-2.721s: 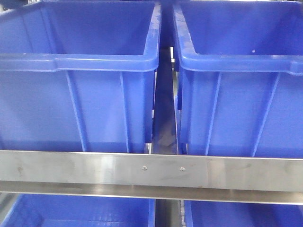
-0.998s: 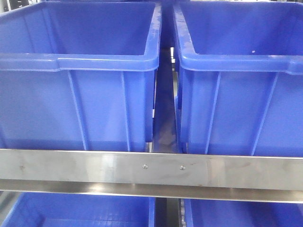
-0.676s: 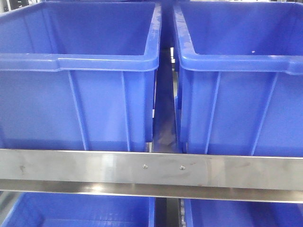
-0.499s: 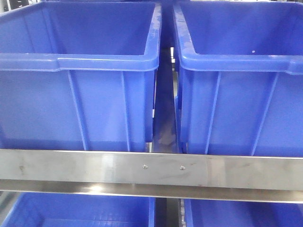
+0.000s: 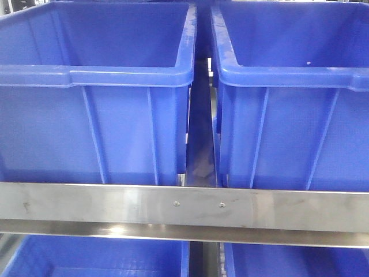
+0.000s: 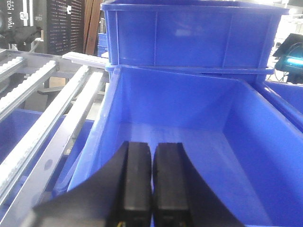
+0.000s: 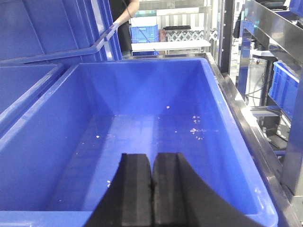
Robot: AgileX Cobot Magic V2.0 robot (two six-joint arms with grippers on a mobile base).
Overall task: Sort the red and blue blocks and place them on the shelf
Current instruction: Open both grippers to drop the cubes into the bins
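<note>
Both black pincers, left (image 6: 151, 182) and right (image 7: 152, 189), are clenched on nothing. Each hangs over a smooth, deep blue plastic bin (image 6: 246, 142) (image 7: 57, 142). The brushed steel shelf rail (image 5: 115, 205) crosses the lower frame.

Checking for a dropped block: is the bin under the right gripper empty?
Empty of blocks: the right wrist view shows the bin's bare floor with only small white specks.
</note>
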